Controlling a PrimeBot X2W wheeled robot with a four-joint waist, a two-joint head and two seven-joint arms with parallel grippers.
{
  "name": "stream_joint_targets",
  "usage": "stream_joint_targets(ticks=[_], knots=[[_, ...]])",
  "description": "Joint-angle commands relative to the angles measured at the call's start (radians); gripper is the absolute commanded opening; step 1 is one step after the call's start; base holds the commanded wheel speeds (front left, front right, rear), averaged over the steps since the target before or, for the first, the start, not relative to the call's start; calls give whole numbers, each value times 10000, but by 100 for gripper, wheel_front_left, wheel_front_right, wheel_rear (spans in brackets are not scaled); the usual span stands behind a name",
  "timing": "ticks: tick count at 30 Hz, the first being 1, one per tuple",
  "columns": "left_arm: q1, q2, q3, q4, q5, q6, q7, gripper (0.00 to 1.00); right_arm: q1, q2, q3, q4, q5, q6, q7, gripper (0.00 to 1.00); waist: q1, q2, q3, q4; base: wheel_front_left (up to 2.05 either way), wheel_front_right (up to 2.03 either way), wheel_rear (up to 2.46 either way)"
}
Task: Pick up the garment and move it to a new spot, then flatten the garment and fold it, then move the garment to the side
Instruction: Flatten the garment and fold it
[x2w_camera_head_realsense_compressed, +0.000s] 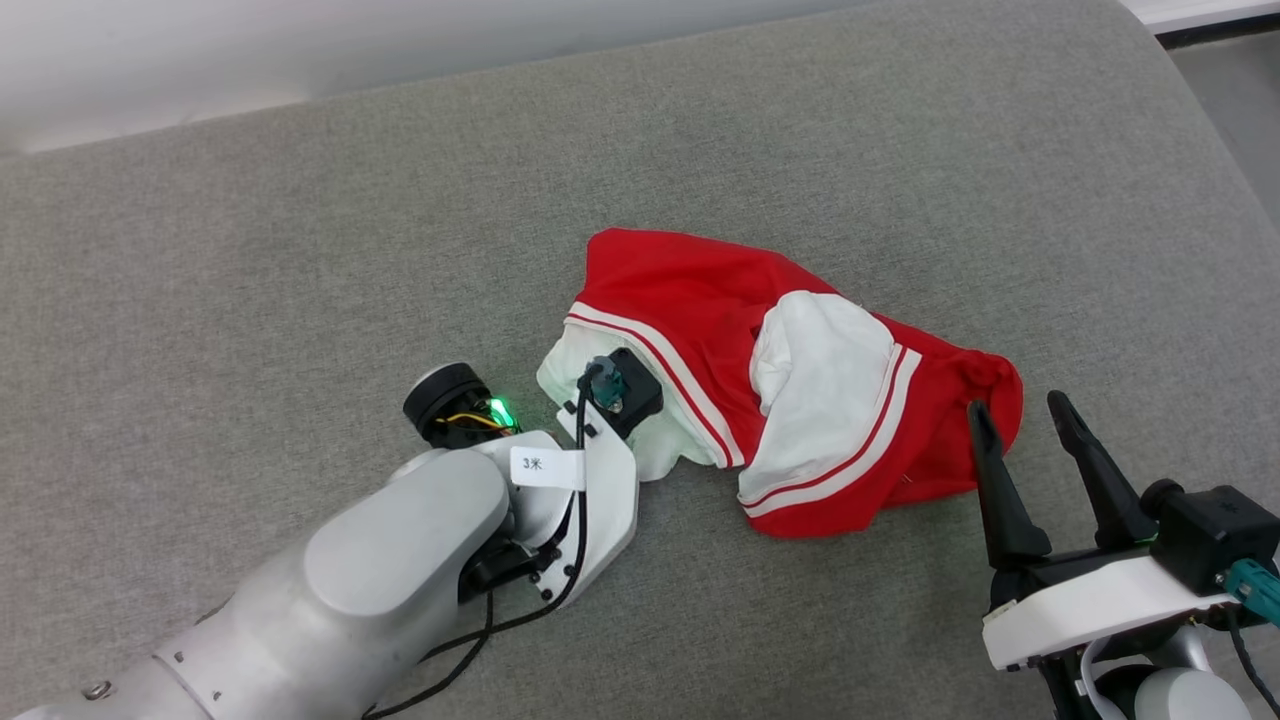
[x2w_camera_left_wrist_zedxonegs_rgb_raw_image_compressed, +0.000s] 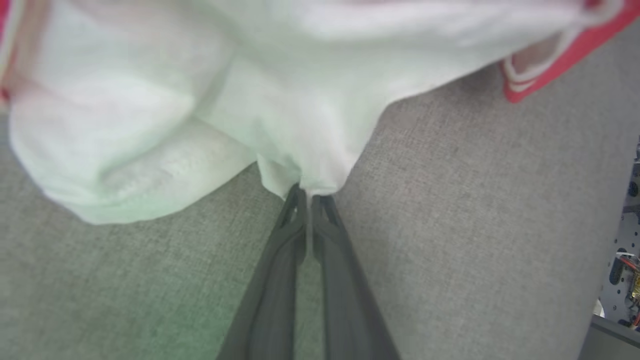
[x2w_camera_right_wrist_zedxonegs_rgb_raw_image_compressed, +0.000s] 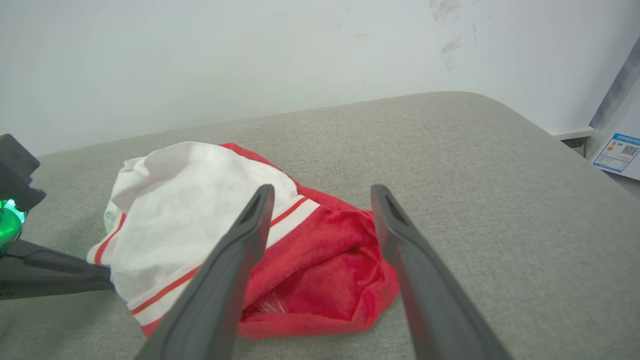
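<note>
Garment (x2w_camera_head_realsense_compressed: 690, 290) crumpled in a heap on grey cushion (x2w_camera_head_realsense_compressed: 300, 230), right of centre; red body, white sleeves bunched on top and at left end, red-white striped trim along sleeve edges. Left gripper (x2w_camera_left_wrist_zedxonegs_rgb_raw_image_compressed: 310, 199) pinched shut on edge of white sleeve fabric at heap's left end. Right gripper (x2w_camera_head_realsense_compressed: 1018, 405) spread wide, empty, fingertips just beside red right end of heap

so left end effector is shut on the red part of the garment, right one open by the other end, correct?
Not quite. The left end effector is shut on white fabric of the garment, not red; the left wrist view shows it. The right end effector is open by the other end, as you said.
</note>
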Motion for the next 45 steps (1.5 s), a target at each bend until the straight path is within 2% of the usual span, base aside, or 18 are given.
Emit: stream_joint_targets(ticks=[1,5,8,18,22,28,32,37,41,42,44,45], knots=[[168,60,-147,223,12,19,14,0,-94,17,-19,10,82,-3,-25,100,0,0,-15,12,0,0,0],[-48,-87,157,617,-9,29,-1017,0,-82,17,-145,71,63,-3,-55,100,0,0,-127,131,0,0,0],[24,-154,541,677,-42,245,-1990,0,-82,16,-258,97,-17,-3,-10,100,0,0,-232,315,0,0,0],[933,369,2094,239,-516,1532,-4711,0,-275,16,-519,162,-437,-3,352,100,0,0,-631,1366,0,0,0],[1693,925,2779,-381,-971,2073,-5397,0,-296,15,-577,145,-521,-3,506,100,0,0,-768,1696,0,0,0],[3255,2060,3468,-1598,-1478,3020,-5846,0,-86,16,-709,84,-579,-3,667,100,0,0,-940,2041,0,0,0],[4502,2590,3703,-2253,-1987,3561,-5790,0,13,16,-744,59,-575,-3,732,100,0,0,-1060,2155,0,0,0],[6036,2826,3995,-2541,-2818,4093,-5868,0,106,16,-683,99,-559,-2,805,100,0,0,-1283,2160,0,0,0],[6735,2765,4024,-2625,-3269,4062,-5928,0,192,15,-671,9,-522,-3,864,100,0,0,-1405,2158,0,0,0],[6791,2725,4059,-2651,-3274,4062,-6024,24,205,16,-678,-18,-514,-3,876,100,0,0,-1425,2169,0,0,0],[6781,2646,4110,-2655,-3237,4000,-6244,100,227,15,-713,-78,-512,-2,940,100,0,0,-1452,2206,0,0,0],[6704,2624,4152,-2638,-3156,3988,-6402,100,257,16,-714,-100,-516,-2,955,100,0,0,-1468,2224,0,0,0]])
